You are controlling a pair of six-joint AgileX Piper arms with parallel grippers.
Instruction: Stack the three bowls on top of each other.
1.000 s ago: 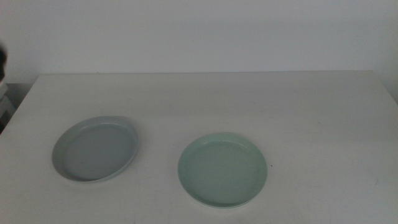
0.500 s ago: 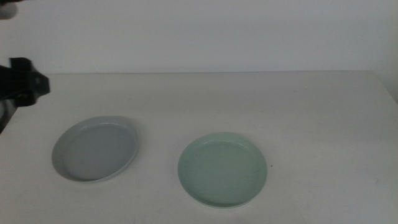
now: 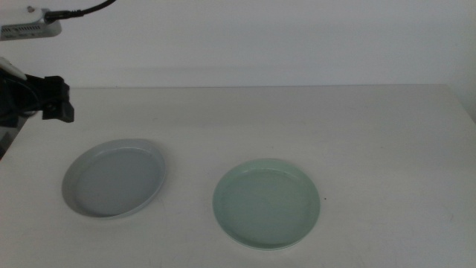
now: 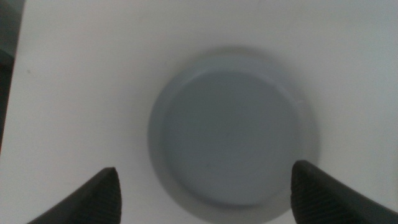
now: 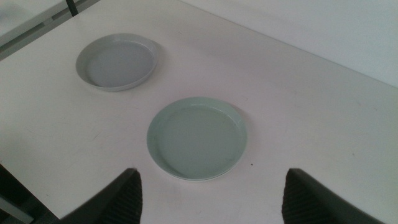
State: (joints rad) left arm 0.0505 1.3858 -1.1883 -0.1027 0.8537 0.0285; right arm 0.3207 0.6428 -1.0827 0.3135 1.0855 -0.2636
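Only two bowls show in these views. A pale grey-blue bowl (image 3: 114, 179) lies on the table's left side, and a pale mint green bowl (image 3: 267, 203) lies near the front centre, apart from it. My left gripper (image 3: 53, 100) hangs high over the table's far left edge, behind the grey-blue bowl. In the left wrist view it (image 4: 204, 171) is open, looking down on the grey-blue bowl (image 4: 230, 134). My right gripper (image 5: 211, 179) is open too, held well back from the green bowl (image 5: 197, 138) and the grey-blue bowl (image 5: 116, 61). It is outside the middle view.
The white table (image 3: 357, 134) stretches bare to the right and back. A white wall stands behind it. Part of the left arm, a white piece with a black cable (image 3: 44, 22), shows at the top left. The table's left edge (image 4: 15, 93) lies close to the grey-blue bowl.
The left arm has come into the middle view from the left and moved rightward and lower over the far left edge. Neither bowl has moved.
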